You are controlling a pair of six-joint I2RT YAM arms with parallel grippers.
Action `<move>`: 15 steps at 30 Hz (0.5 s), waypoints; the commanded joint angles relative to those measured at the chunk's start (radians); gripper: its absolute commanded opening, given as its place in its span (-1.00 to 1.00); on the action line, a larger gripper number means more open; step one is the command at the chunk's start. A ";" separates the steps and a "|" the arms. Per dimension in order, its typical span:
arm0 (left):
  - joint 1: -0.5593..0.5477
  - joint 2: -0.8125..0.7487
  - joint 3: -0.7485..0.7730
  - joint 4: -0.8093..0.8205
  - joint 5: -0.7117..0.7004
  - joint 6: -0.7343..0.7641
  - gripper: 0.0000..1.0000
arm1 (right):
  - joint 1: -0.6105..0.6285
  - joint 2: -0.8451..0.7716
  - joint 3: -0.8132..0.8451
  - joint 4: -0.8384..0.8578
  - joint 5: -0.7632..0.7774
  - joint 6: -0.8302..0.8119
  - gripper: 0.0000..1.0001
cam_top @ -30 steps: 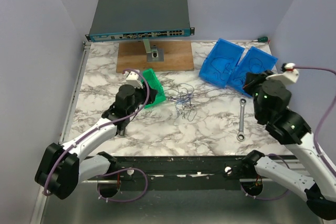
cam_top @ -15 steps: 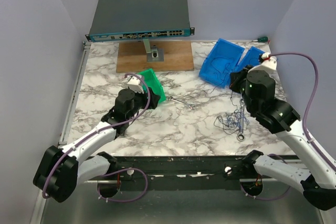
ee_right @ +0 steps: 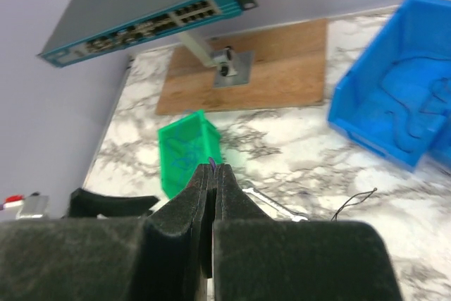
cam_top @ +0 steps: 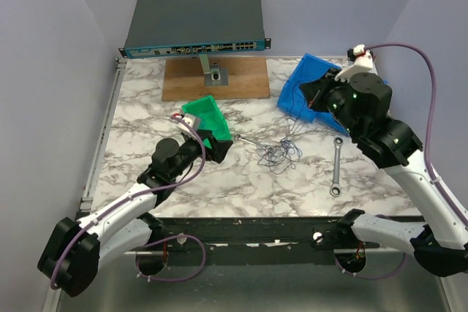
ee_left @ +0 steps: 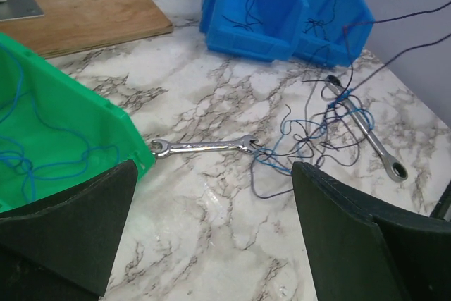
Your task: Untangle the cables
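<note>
The cables (cam_top: 278, 153) are a small tangle of thin blue and dark wires on the marble, right of centre; they also show in the left wrist view (ee_left: 311, 134). Two strands rise taut from the tangle toward my raised right gripper (cam_top: 308, 97). In the right wrist view that gripper (ee_right: 212, 168) is shut, with a purple wire tip pinched between its pads. My left gripper (cam_top: 221, 151) is open and empty, low over the marble beside the green bin, left of the tangle; its open fingers also show in the left wrist view (ee_left: 211, 174).
A green bin (cam_top: 207, 120) with blue wire stands by the left gripper. Two blue bins (cam_top: 311, 82) with wires are at the back right. A small wrench (cam_top: 250, 141) touches the tangle, and a ratchet wrench (cam_top: 337, 168) lies to its right. A wooden board (cam_top: 216, 78) and a network switch (cam_top: 194, 21) stand at the back.
My right gripper rose and moved back toward the blue bins, still shut on strands. The tangle slid from the near right back toward the centre. My left arm pulled back toward the near edge.
</note>
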 commanded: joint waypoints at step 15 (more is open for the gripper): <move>-0.069 0.254 0.020 0.441 0.292 0.019 0.83 | 0.001 0.199 0.103 0.151 -0.517 0.035 -0.99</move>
